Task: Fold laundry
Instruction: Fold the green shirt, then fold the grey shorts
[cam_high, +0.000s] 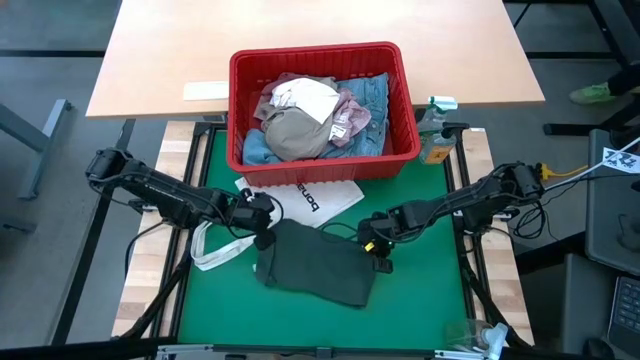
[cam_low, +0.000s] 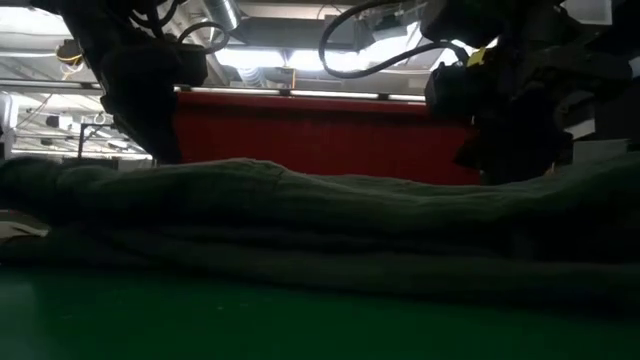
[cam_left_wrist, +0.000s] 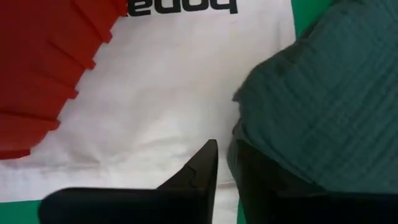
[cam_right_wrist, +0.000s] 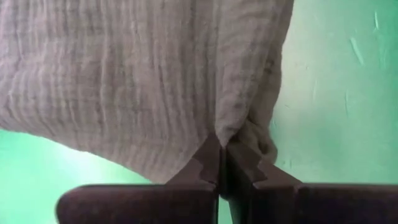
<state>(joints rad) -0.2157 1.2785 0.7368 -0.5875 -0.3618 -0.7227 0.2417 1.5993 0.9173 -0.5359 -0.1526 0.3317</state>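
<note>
A dark green top (cam_high: 315, 262) lies folded and flat on the green mat. My left gripper (cam_high: 262, 222) stands at the top's far left corner, over the white tote bag (cam_high: 322, 200). In the left wrist view its fingers (cam_left_wrist: 208, 158) stand a narrow gap apart, white showing between them, with the top's edge (cam_left_wrist: 239, 134) beside one finger. My right gripper (cam_high: 378, 248) is at the top's right edge, shut on the cloth. More laundry is heaped in the red basket (cam_high: 315, 50): a beige piece (cam_high: 298, 133), a pink top (cam_high: 352, 115), blue denim (cam_high: 375, 95). My left gripper has one finger right against the green top's edge (cam_left_wrist: 236, 149); whether it touches the cloth I cannot tell. My right gripper pinches a small raised fold at the top's right edge (cam_right_wrist: 231, 134) between its two fingers, coming steeply from above. The rest of the top lies on the mat.
The red basket stands at the mat's far edge, close behind both grippers. The tote bag's handle (cam_high: 215, 255) trails over the mat's left side. A spray bottle (cam_high: 435, 125) stands right of the basket. Something of clear plastic (cam_high: 480, 338) lies at the near right corner.
</note>
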